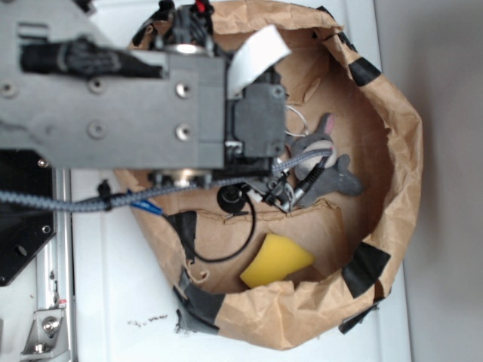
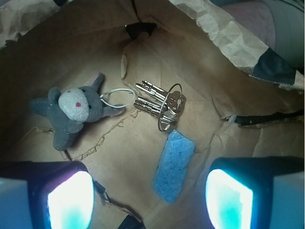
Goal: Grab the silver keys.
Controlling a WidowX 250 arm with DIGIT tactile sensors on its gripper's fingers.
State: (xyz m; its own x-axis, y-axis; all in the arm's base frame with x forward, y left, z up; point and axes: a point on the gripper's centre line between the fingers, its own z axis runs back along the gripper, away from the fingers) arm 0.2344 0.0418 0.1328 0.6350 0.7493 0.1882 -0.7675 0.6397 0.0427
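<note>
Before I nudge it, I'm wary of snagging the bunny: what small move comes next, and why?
Probably ease forward and descend over the silver keys. The open gripper hangs short of them, above the blue sponge; the plush bunny lies to one side.

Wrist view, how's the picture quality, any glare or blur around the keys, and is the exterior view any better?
Wrist view: the silver keys are sharp with small glints; the gripper pads glow blown-out cyan and blurred; corners darken, edges bow. Exterior view: evenly lit but soft, and the arm blocks the keys.
</note>
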